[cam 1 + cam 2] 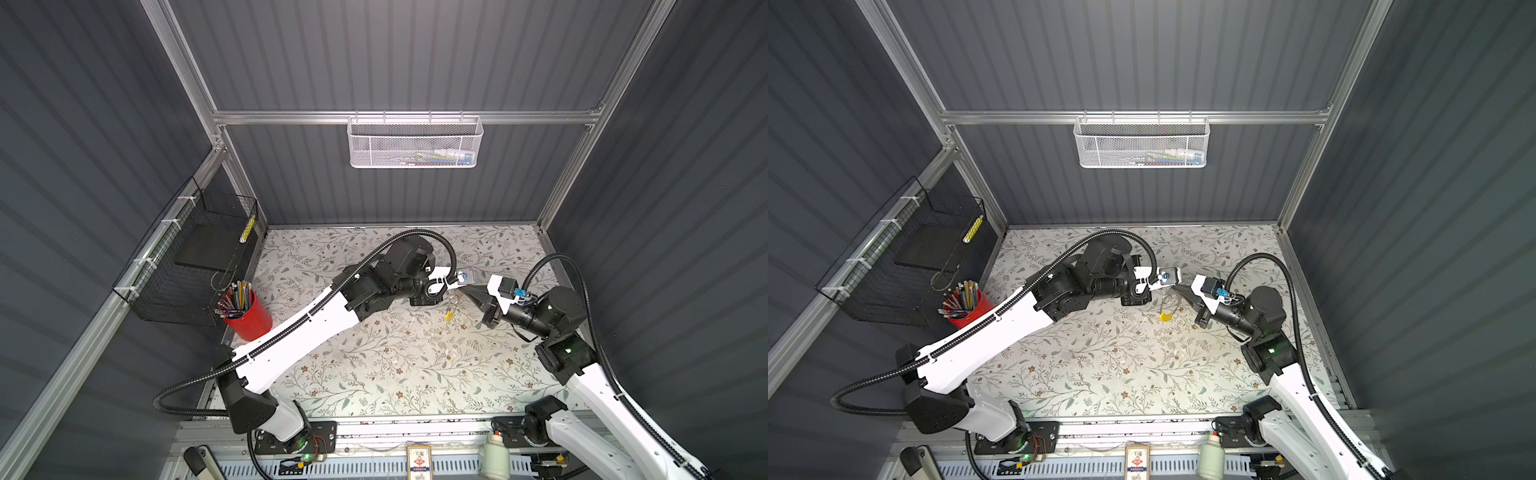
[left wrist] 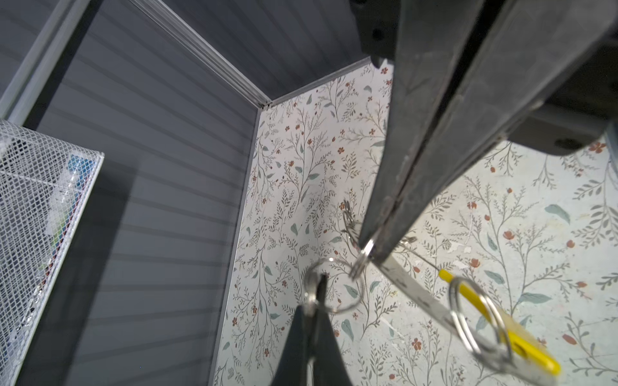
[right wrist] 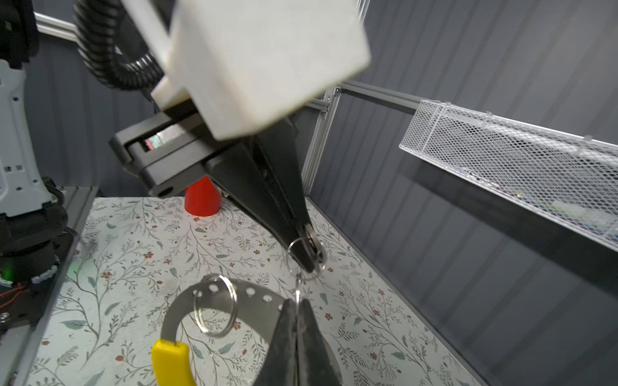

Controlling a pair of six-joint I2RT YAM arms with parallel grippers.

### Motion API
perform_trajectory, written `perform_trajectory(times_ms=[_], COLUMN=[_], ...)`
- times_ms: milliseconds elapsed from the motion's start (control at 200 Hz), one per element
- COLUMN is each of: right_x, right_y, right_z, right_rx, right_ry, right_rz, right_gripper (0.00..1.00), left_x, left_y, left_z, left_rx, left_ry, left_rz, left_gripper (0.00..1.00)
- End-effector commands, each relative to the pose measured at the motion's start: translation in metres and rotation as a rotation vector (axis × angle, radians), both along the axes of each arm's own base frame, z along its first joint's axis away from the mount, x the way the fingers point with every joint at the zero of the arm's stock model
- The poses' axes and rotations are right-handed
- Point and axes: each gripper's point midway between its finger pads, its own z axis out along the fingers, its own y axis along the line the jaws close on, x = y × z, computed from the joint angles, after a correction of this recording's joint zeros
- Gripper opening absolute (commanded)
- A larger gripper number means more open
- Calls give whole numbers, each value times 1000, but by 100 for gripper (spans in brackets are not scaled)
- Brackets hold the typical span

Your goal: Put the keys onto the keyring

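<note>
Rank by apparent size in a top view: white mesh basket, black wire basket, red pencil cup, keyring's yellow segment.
1. black wire basket
2. white mesh basket
3. red pencil cup
4. keyring's yellow segment, by far the smallest

Under the jaws, the keyring (image 3: pixel 255 310) is a flat band of dull brushed metal with punched holes; its yellow segment (image 3: pixel 170 364) is glossy plastic. The split ring (image 3: pixel 234 305) on it is shiny metal wire. The left gripper (image 3: pixel 307 259) and the right gripper (image 3: pixel 296 302) have matt black plastic fingers. The tabletop (image 3: pixel 133 254) is matt, printed and scuffed.
</note>
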Motion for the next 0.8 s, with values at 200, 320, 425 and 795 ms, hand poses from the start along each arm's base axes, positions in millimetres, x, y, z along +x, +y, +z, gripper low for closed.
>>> perform_trajectory(times_ms=[200, 320, 425, 795], right_x=[33, 46, 49, 50], right_y=[-49, -92, -126, -167], right_z=[-47, -56, -66, -78], right_rx=[-10, -33, -91, -204], right_ry=[78, 86, 102, 128], right_rz=[-334, -584, -763, -935], right_gripper=[46, 56, 58, 60], left_x=[11, 20, 27, 58], left_y=[-21, -41, -65, -86], left_z=[-63, -86, -105, -179], left_rx=[28, 16, -12, -89], left_ry=[135, 186, 252, 409], left_rz=[60, 67, 70, 184], left_gripper=[0, 0, 0, 0])
